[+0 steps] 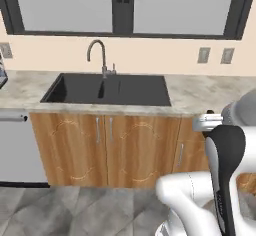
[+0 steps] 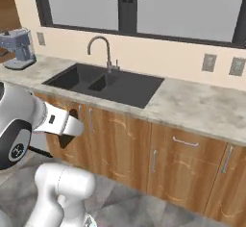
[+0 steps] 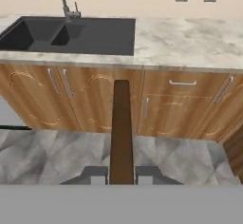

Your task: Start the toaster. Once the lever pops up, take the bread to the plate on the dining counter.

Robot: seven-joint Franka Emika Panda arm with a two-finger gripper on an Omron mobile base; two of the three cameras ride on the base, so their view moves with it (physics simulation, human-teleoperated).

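Left base view: a dark sink (image 1: 107,91) sits in the middle of the frame, set into a marbled worktop (image 1: 200,94), with a curved tap (image 1: 98,55) rising behind it under a dark-framed window (image 1: 122,5). Wooden cabinet doors (image 1: 107,150) fill the band below the worktop, and a grey appliance front (image 1: 15,147) stands at the left edge. The white arm (image 1: 215,180) climbs from the lower right.

Right base view: the sink (image 2: 105,84) lies upper left of centre, the tap (image 2: 101,50) behind it. A grey coffee machine (image 2: 18,48) stands on the worktop at the far left. Two wall sockets (image 2: 209,62) show at the upper right.

Hand view: the gripper (image 3: 121,173) sits at bottom centre, its jaws clamped on the bread (image 3: 121,128), a thin dark-brown slice seen edge-on that stretches upward from between the fingertips (image 3: 97,173) to mid-frame. Behind it run the cabinet doors and grey floor tiles (image 3: 47,156), with the sink at the upper left.
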